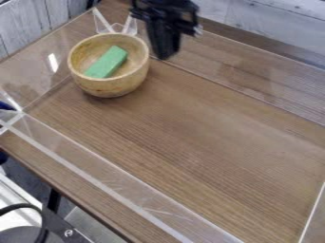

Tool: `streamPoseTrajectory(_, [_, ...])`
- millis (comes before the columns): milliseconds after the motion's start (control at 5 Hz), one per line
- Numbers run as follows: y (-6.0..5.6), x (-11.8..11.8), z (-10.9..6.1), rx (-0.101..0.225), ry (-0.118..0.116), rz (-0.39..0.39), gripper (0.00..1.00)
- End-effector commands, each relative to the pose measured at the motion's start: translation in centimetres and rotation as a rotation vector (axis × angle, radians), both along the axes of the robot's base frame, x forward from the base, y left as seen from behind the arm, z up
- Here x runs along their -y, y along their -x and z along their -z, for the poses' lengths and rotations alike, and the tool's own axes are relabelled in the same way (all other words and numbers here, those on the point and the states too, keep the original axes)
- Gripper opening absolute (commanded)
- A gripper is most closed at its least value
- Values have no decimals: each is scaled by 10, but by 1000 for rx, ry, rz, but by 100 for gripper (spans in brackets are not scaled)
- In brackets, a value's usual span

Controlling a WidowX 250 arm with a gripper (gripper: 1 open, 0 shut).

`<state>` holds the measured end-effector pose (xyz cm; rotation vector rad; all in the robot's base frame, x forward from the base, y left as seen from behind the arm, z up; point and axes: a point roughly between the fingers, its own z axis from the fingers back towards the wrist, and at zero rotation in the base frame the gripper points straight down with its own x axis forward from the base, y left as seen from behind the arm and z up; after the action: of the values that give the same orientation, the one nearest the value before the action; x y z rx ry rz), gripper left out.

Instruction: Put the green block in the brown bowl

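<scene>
- On the bench (191, 142), camera view: wood-grain brown surface, seen from above at an angle, boards running diagonally across the frame.
- Clear plastic walls (38, 128) border the bench on the left and front edges; glare streaks visible on them.
- Brown bowl (89, 84) stands upright at upper left of the bench, near the left wall. Round, light tan, thick rim.
- Green block (105, 63) lies inside the brown bowl, resting tilted against the inner slope, long axis running from lower left to upper right. Fully within the rim, nothing touching it from above.
- End effector (166, 50) is at the top of the frame, black, pointing down at the bench. It sits just beside the bowl on the bowl's right, outside the rim, not over the bowl's opening.
- End effector state: fingers pressed together, nothing between them. Tips are dark and slightly blurred, so no gap can be made out; no object is seen in the grip.
- End effector and green block are apart; the bowl's right rim lies between them.
- Pale grey planked wall (267, 24) runs behind the bench at upper right.
- Lower left corner, outside the clear wall: dark frame parts and a black cable (19, 223), below bench level; detail too small to tell more.
- Rest of the bench surface to the right and front of the bowl shows only wood grain and reflections.
</scene>
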<state>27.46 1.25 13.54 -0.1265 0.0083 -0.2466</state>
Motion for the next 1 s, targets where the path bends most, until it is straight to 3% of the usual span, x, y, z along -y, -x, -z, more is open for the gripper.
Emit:
streamPoseTrajectory(0, [1, 36, -5, 48, -1, 57, 0])
streamPoseTrajectory(200, [-2, 73, 7, 36, 1, 103, 0])
streamPoseTrajectory(800, [-14, 60, 42, -16, -2, 73, 0])
